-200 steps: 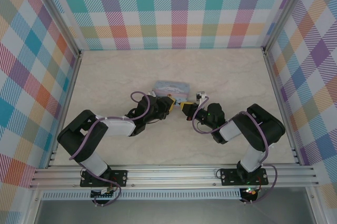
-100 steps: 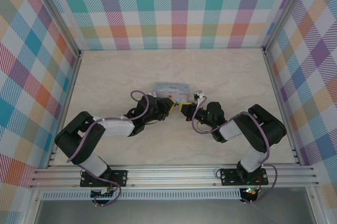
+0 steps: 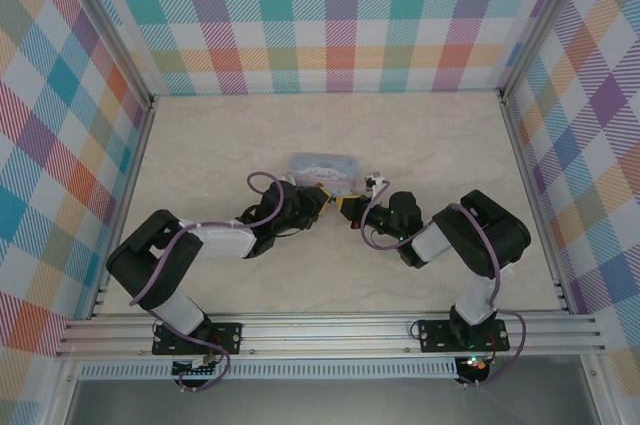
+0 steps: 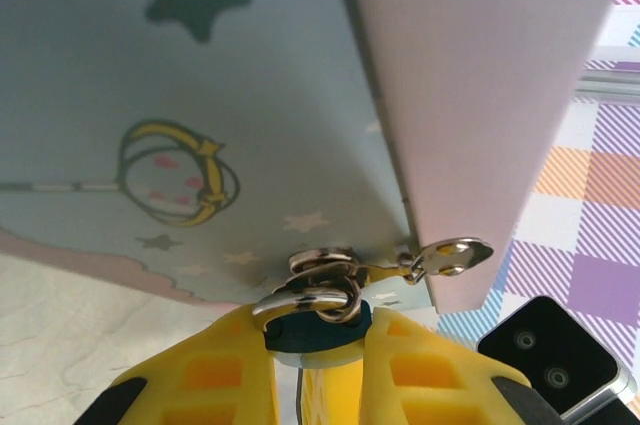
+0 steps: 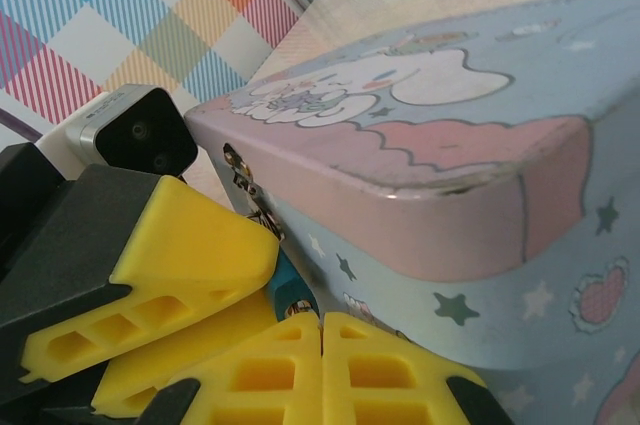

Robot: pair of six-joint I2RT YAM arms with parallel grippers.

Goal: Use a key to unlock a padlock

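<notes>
Padlock (image 4: 322, 331) hangs at the front wall of the tin (image 5: 450, 195), with its shackle threaded through the ring of the tin's latch (image 4: 445, 255). Left gripper (image 4: 318, 345) is clamped on the padlock body, one yellow finger on each side, close against the tin's front wall. Right gripper (image 5: 321, 337) sits just beside the same front corner of the tin, next to the left gripper, fingers pressed together. Whether the key is pinched between them cannot be told.

Padlock (image 4: 305, 335) body mostly hidden between the yellow fingers (image 4: 215, 370) of the left pincer (image 4: 318, 353); tin (image 4: 200, 95) cropped by frame edges.
</notes>
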